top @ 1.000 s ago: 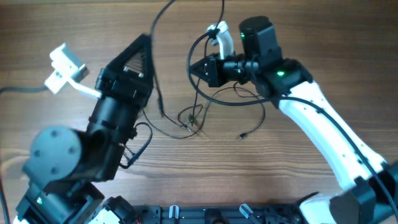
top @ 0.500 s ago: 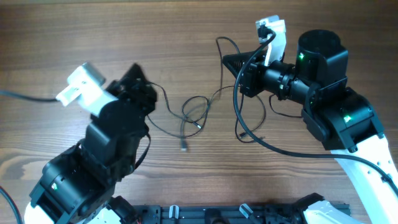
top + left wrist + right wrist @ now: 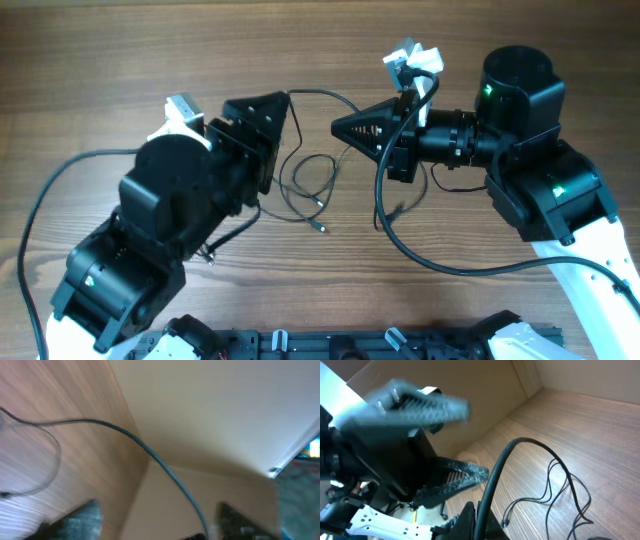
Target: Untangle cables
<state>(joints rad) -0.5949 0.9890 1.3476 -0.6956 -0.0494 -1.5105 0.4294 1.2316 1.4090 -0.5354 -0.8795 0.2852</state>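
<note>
Looping between left gripper (image 3: 283,103) and right gripper (image 3: 340,126), cables (image 3: 305,185); gripper states indiscernible.

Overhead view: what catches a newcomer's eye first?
The left gripper and right gripper, black wedges, point at each other mid-table. Between them the cables lie in loose loops on the wooden table, one strand arching across the gap.

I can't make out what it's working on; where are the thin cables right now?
In the overhead view, the cables lie in loose loops on the wooden table near its middle, between the left hand and the right hand.
</note>
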